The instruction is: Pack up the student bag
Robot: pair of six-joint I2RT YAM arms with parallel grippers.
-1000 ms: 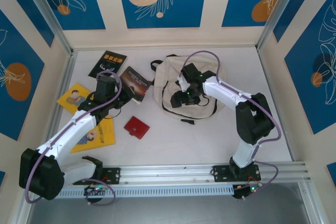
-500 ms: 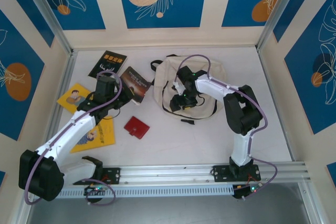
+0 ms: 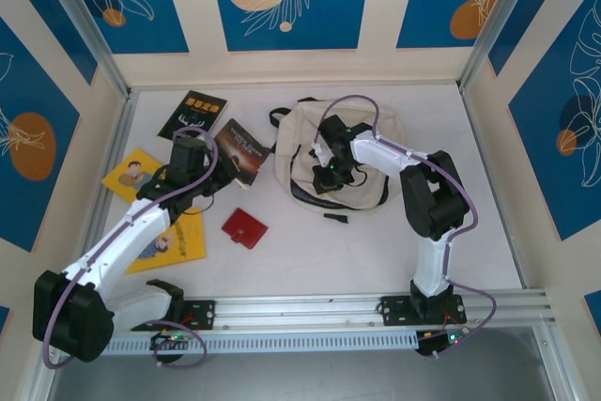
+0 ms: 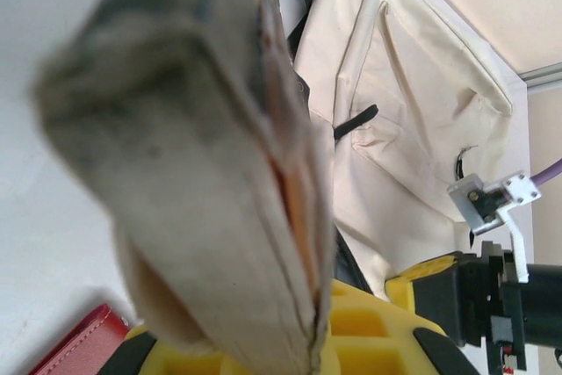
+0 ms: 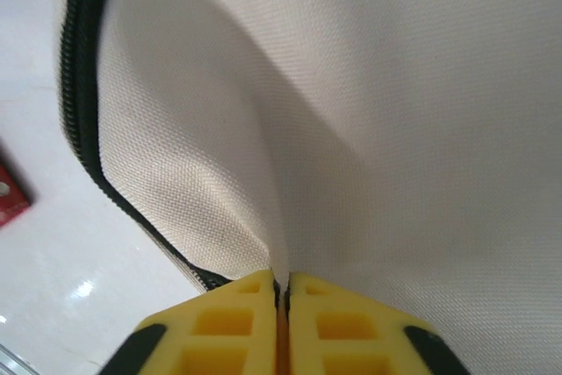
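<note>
My right pincer [image 5: 281,280] was wide a second ago. Now its yellow tips are pressed tight together on a fold of cream cloth, just beside the black zip [image 5: 83,120] of the student bag [image 5: 395,111]. I think that means I have hold of the bag's edge and can lift it to open the mouth.

My left pincer [image 4: 290,340] is clamped on a dark book [image 4: 193,147], tipped up on its edge and ready to go in.

From above, the student bag [image 3: 299,133] lies flat in the upper middle of the frame, with the right pincer [image 3: 329,171] on its lower left part. It seems to stretch from upper left to lower right — strap end at the upper left, zip edge along the bottom, facing my side of the table.
</note>
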